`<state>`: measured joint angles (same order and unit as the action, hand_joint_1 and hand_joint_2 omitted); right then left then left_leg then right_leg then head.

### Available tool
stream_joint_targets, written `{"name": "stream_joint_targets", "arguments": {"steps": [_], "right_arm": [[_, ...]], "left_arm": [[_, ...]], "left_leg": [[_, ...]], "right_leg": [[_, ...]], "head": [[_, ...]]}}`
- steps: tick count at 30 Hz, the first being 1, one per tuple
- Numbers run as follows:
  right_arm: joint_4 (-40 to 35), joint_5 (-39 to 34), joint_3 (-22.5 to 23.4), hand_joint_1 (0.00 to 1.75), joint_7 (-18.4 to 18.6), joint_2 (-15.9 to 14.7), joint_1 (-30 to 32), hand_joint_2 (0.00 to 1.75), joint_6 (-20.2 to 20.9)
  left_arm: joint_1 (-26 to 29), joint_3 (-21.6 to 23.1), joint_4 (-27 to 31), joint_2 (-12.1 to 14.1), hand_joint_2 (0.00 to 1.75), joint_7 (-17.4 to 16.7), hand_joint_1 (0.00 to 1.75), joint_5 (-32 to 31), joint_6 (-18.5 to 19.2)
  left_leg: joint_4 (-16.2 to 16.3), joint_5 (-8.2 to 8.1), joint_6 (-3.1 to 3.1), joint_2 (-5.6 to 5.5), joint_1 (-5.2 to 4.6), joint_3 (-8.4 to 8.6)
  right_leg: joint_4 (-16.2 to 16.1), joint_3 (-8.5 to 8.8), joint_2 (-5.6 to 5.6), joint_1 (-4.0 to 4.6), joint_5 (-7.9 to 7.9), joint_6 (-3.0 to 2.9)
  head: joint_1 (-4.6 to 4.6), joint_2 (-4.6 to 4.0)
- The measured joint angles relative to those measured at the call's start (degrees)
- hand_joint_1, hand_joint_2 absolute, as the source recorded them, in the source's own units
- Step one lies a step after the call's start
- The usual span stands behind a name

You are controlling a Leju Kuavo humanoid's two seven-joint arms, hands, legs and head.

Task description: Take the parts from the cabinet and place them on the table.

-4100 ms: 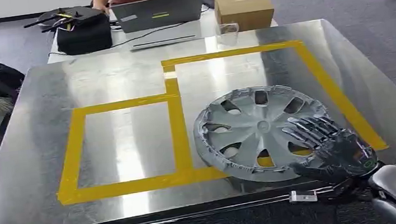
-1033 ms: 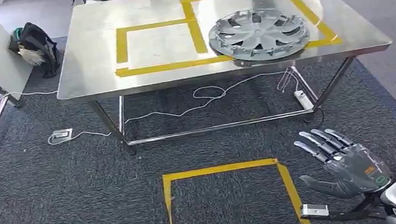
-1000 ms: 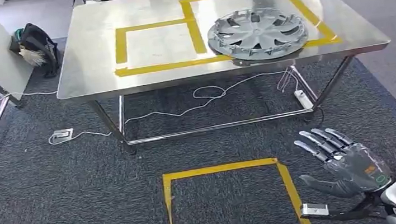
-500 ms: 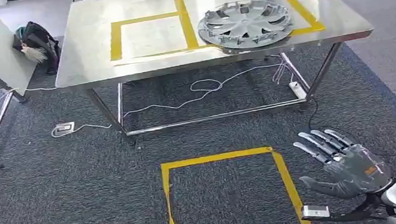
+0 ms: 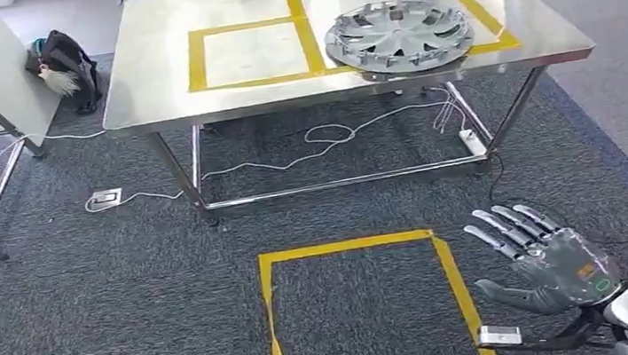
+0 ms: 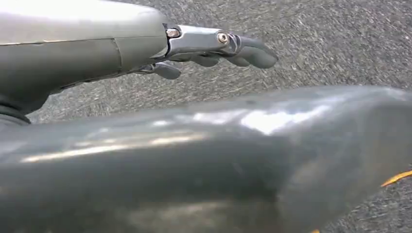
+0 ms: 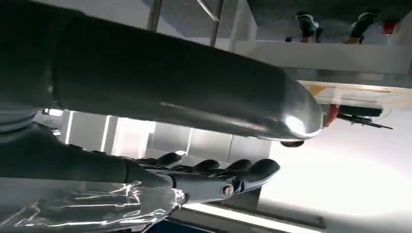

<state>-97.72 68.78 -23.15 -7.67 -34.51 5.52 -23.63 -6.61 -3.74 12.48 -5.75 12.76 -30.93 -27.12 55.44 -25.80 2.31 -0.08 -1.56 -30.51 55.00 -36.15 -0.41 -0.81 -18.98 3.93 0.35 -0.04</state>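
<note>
On the far steel table [image 5: 150, 98] sits one hubcap [image 5: 399, 34], over the right taped square's near edge. We've backed away since letting it go, so that part looks delivered and the cabinet should come next. Two yellow squares up there, one on the carpet [image 5: 356, 307]. Our right hand [image 5: 548, 262] hangs empty, fingers spread; our left hand [image 6: 214, 48] holds nothing, fingers loosely extended.

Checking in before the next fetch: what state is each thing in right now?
wheel cover: lying flat on the table, over the yellow tape.
table: standing, steel top marked with two taped squares.
right hand: empty, fingers spread, above the carpet.
left hand: fingers apart, holding nothing.
black bag: on the floor beside the table.
</note>
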Motion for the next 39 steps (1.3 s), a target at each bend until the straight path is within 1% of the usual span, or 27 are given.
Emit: {"name": "stream_joint_targets", "arguments": {"steps": [2, 3, 4, 7, 8, 9, 11, 12, 13, 14, 17, 18, 19, 20, 22, 23, 24, 25, 27, 28, 29, 32, 33, 35, 36, 38, 39], "right_arm": [[0.0, 0.2, 0.0, 0.0, 0.1, 0.0, -0.2, 0.0, 0.0], [0.0, 0.3, 0.1, 0.0, 0.1, 0.0, -0.3, 0.0, -0.1], [0.0, 0.3, 0.1, 0.0, 0.1, 0.0, -0.4, 0.0, -0.2], [0.1, 0.3, 0.1, 0.0, 0.1, 0.0, -0.5, 0.0, -0.2], [0.1, 0.4, 0.0, 0.0, 0.1, 0.0, -0.5, 0.0, -0.2], [0.2, 0.4, 0.0, 0.0, 0.1, 0.0, -0.5, 0.0, -0.2], [0.2, 0.4, 0.0, 0.0, 0.1, 0.0, -0.5, 0.0, -0.2], [0.2, 0.4, 0.1, 0.0, 0.1, 0.0, -0.5, 0.0, -0.2], [0.2, 0.4, 0.0, 0.0, 0.1, 0.1, -0.7, 0.0, -0.2], [0.3, 0.4, -0.1, 0.0, 0.1, 0.1, -0.7, 0.0, -0.2], [0.4, 0.5, -0.1, 0.0, 0.1, 0.2, -0.8, 0.0, -0.3], [0.4, 0.5, 0.0, 0.0, 0.1, 0.2, -0.9, 0.0, -0.3], [0.4, 0.5, 0.0, 0.0, 0.1, 0.2, -1.0, 0.0, -0.3], [0.4, 0.5, 0.0, 0.0, 0.1, 0.2, -1.1, 0.0, -0.3], [0.4, 0.5, 0.0, 0.0, 0.1, 0.2, -1.1, 0.0, -0.3], [0.4, 0.5, -0.1, 0.0, 0.1, 0.2, -1.1, 0.0, -0.3], [0.4, 0.5, -0.1, 0.0, 0.1, 0.2, -1.1, 0.0, -0.3], [0.4, 0.5, -0.1, 0.0, 0.1, 0.2, -1.1, 0.0, -0.3], [0.5, 0.5, -0.1, 0.0, 0.1, 0.2, -1.3, 0.0, -0.3], [0.5, 0.5, -0.1, 0.0, 0.1, 0.2, -1.4, 0.0, -0.3], [0.5, 0.5, 0.0, 0.0, 0.2, 0.2, -1.4, 0.0, -0.3], [0.5, 0.5, -0.1, 0.0, 0.2, 0.2, -1.6, 0.0, -0.3], [0.5, 0.5, -0.1, 0.0, 0.2, 0.2, -1.6, 0.0, -0.3], [0.5, 0.5, -0.1, 0.0, 0.2, 0.2, -1.6, 0.0, -0.3], [0.6, 0.5, -0.1, 0.0, 0.2, 0.2, -1.5, 0.0, -0.3], [0.7, 0.5, -0.2, 0.0, 0.2, 0.2, -1.3, 0.0, -0.3], [0.8, 0.6, -0.3, 0.0, 0.3, 0.2, -1.3, 0.0, -0.3]], "left_arm": [[0.0, 0.0, 0.0, 0.0, 0.0, 0.0, 0.0, 0.0, 0.0], [0.0, 0.0, 0.0, -0.1, 0.0, 0.0, 0.0, 0.0, 0.0], [-0.1, 0.0, 0.0, -0.1, 0.0, 0.0, 0.0, 0.0, 0.0], [0.0, 0.0, 0.0, -0.1, 0.0, 0.0, 0.0, 0.0, 0.0], [0.1, 0.0, 0.0, -0.1, 0.0, 0.0, 0.0, 0.0, 0.0], [0.1, 0.0, 0.0, -0.1, 0.0, 0.0, 0.0, 0.0, 0.0], [0.1, 0.0, 0.0, -0.1, 0.0, 0.0, 0.0, 0.0, 0.0], [0.0, 0.0, 0.0, -0.1, 0.0, 0.0, 0.0, 0.0, 0.0], [-0.1, 0.0, 0.0, 0.1, 0.0, 0.0, 0.0, 0.0, 0.0], [-0.2, 0.0, 0.0, 0.2, 0.0, 0.0, 0.0, 0.0, 0.0], [0.1, 0.0, 0.0, 0.2, 0.0, 0.0, 0.0, 0.0, 0.0], [0.1, 0.0, 0.0, 0.3, 0.0, 0.0, 0.0, 0.0, 0.0], [0.2, 0.0, 0.0, 0.3, 0.0, 0.0, 0.0, 0.0, 0.0], [0.1, 0.0, 0.0, 0.2, 0.0, 0.0, 0.0, -0.1, 0.0], [-0.1, 0.0, 0.0, 0.2, 0.0, 0.0, 0.0, -0.1, 0.0], [0.0, 0.0, 0.0, 0.2, 0.0, 0.0, 0.0, -0.1, 0.0], [0.1, 0.0, 0.0, 0.2, 0.0, 0.0, 0.0, -0.1, 0.0], [0.2, 0.0, 0.0, 0.2, 0.0, 0.0, 0.0, -0.1, 0.0], [0.2, -0.1, 0.0, 0.3, 0.0, 0.0, 0.0, -0.1, 0.0], [0.1, 0.0, 0.0, 0.2, 0.0, 0.0, 0.0, -0.2, 0.0], [-0.2, 0.0, 0.0, 0.2, 0.0, 0.0, 0.0, -0.2, 0.1], [0.0, 0.0, 0.0, 0.2, 0.0, 0.0, 0.0, -0.3, 0.1], [0.1, 0.0, 0.0, 0.2, 0.0, 0.0, 0.0, -0.3, 0.1], [0.1, -0.1, 0.0, 0.3, 0.0, 0.0, 0.0, -0.3, 0.0], [-0.1, -0.1, 0.0, 0.3, 0.0, 0.0, 0.0, -0.3, 0.0], [0.0, -0.1, 0.0, 0.0, 0.0, 0.0, 0.0, -0.5, 0.1], [0.1, -0.1, 0.0, -0.1, 0.0, 0.0, 0.0, -0.5, 0.1]], "left_leg": [[-0.5, 0.47, 0.48, -0.05, 0.12, -0.09], [-1.2, 1.17, 0.63, -0.09, 0.76, 0.32], [-1.3, 1.37, 0.85, -0.16, 0.85, 0.21], [-1.2, 1.56, 0.74, -0.67, 0.99, -0.3], [-1.2, 1.71, 0.51, -1.07, 1.08, -0.47], [-1.2, 1.84, 0.29, -1.48, 1.23, -0.55], [-0.8, 1.87, -0.45, -2.76, 1.85, -0.65], [-0.3, 1.69, -0.95, -3.32, 2.12, -0.75], [0.0, 1.57, -1.53, -3.89, 2.1, -1.15], [0.7, 1.58, -2.01, -4.41, 1.95, -1.79], [0.5, 2.4, -3.03, -5.88, 2.22, -2.64], [0.7, 2.1, -3.25, -5.7, 2.33, -2.9], [2.1, 0.9, -3.46, -3.11, 2.04, -3.44], [5.6, -1.42, -3.67, -1.48, 1.97, -5.15], [15.7, -6.07, -3.77, -0.59, 2.02, -9.88], [19.2, -7.16, -3.7, -0.59, 1.99, -11.49], [19.7, -6.72, -3.63, -0.58, 1.99, -11.66], [17.8, -5.12, -3.44, -0.56, 1.98, -10.51], [7.6, -0.13, -2.74, 0.65, 1.79, -4.76], [3.2, 1.08, -2.3, 3.43, 1.43, -2.17], [1.0, 0.32, -2.31, 4.71, 0.8, -1.6], [1.4, 0.69, -1.57, 2.61, 0.75, -2.59], [1.0, 1.09, -1.03, 1.84, 0.93, -2.39], [0.9, 1.53, -0.44, 0.65, 1.36, -2.38], [0.9, 1.62, -0.28, 0.01, 1.35, -2.5], [0.9, 1.78, -0.06, -1.44, 1.15, -2.79], [0.9, 1.85, 0.01, -2.19, 1.06, -2.83]], "right_leg": [[-0.3, 0.14, -0.14, 0.01, 0.31, 0.41], [0.0, -0.64, -0.08, 0.08, -0.18, 0.46], [2.0, -1.33, 0.22, 0.18, -2.28, 0.5], [16.4, -6.4, 0.29, -0.24, -9.89, 1.14], [19.5, -7.25, 0.29, -0.39, -11.07, 1.37], [19.2, -6.62, 0.29, -0.54, -10.72, 1.53], [10.0, -0.49, 0.67, -1.07, -6.78, 2.08], [4.3, 3.11, 1.89, -1.62, -4.94, 2.58], [1.7, 4.8, 5.43, -2.06, -7.01, 3.26], [1.6, 5.09, 4.91, -1.87, -6.79, 2.07], [2.8, 4.16, 3.07, -1.42, -6.81, 0.54], [2.6, 4.16, 2.39, -1.65, -6.64, -0.08], [2.6, 4.16, 1.79, -1.5, -6.61, -0.58], [2.6, 4.06, 1.07, -1.32, -6.53, -1.03], [2.6, 3.69, -0.45, -0.93, -6.4, -1.38], [2.6, 3.53, -1.2, -0.79, -6.36, -1.45], [2.6, 3.48, -1.86, -0.68, -6.33, -1.49], [2.6, 3.49, -2.5, -0.59, -6.31, -1.5], [2.6, 3.71, -3.89, -0.45, -6.31, -1.46], [2.6, 3.86, -4.44, -0.33, -6.32, -1.35], [3.0, 3.68, -5.02, 0.2, -6.53, -0.97], [2.3, 4.04, -6.98, 0.12, -6.15, -0.19], [2.3, 4.25, -7.4, 0.07, -6.27, 0.24], [5.9, 2.7, -1.8, -0.28, -9.29, 0.73], [10.3, 0.9, -0.48, -0.26, -11.66, 0.71], [19.6, -3.4, 0.32, -0.09, -15.42, 0.72], [21.0, -4.19, 0.33, -0.03, -15.29, 0.63]], "head": [[-0.02, 0.0], [-0.02, 0.0], [0.2, 0.0], [0.28, 0.0], [0.31, 0.0], [0.26, 0.0], [0.26, 0.0], [0.31, 0.0], [0.46, 0.0], [0.63, 0.0], [0.28, 0.0], [0.24, 0.0], [-0.02, 0.0], [-0.33, 0.0], [-0.26, 0.0], [-0.31, 0.0], [-0.26, 0.0], [-0.31, 0.0], [-0.28, 0.0], [-0.3, 0.0], [-0.46, 0.0], [-0.31, 0.0], [-0.44, 0.0], [-0.02, 0.0], [0.11, 0.0], [0.13, 0.0], [0.13, 0.0]]}}
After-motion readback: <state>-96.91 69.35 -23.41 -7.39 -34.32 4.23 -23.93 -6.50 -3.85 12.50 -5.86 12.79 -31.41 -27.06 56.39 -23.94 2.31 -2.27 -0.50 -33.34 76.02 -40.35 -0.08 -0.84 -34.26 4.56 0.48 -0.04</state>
